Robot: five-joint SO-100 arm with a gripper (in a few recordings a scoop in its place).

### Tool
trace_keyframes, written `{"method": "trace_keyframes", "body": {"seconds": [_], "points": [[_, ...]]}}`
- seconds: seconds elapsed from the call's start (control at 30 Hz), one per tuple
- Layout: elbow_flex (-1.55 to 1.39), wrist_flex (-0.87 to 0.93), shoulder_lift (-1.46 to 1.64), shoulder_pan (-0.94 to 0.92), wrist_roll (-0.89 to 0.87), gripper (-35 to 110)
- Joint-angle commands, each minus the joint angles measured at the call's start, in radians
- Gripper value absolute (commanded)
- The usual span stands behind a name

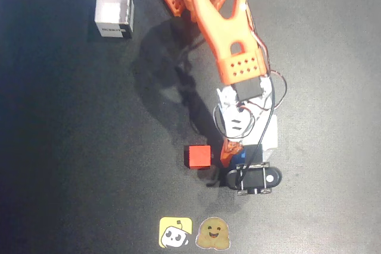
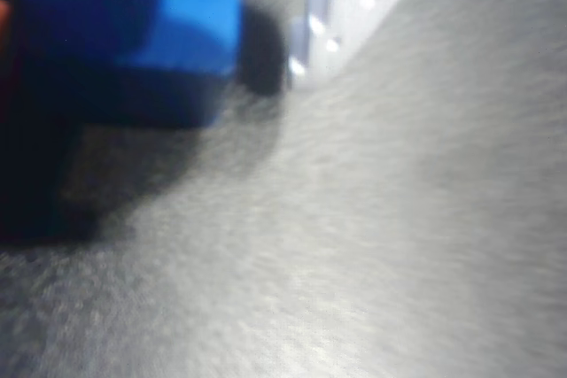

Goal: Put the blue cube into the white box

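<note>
Blue is seen right at the hand (image 1: pixel 237 157): the blue cube (image 1: pixel 240 154) sits low on the dark counter (image 1: pixel 71 147), tucked under the orange arm (image 1: pixel 223 34), with the red cube (image 1: pixel 198 156) just beside it on the left in the overhead view. In the wrist view the blue cube (image 2: pixel 133 33) is very near the camera and looks blurry. The step in hand is judged to be the grab. The hand is still apart and closing, not yet pressed on the cube.

If the cube is held, it needs to be lifted up and carried to the white box (image 1: pixel 114 11), which stands well apart at the top left. The red cube should not be bumped on the way.

The white box is open on top, and nothing can be seen inside it
</note>
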State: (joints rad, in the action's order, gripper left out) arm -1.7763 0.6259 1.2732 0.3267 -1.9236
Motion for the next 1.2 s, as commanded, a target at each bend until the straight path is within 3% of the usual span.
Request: {"method": "trace_keyframes", "body": {"seconds": [0.0,0.2,0.77,1.17], "points": [[-0.029,-0.084,-0.005,-0.005,0.011,21],[-0.038,-0.048,0.000,-0.017,0.000,0],[-0.029,0.054,0.078,-0.028,0.041,0],[0.164,0.437,0.175,-0.077,0.127,0]]}}
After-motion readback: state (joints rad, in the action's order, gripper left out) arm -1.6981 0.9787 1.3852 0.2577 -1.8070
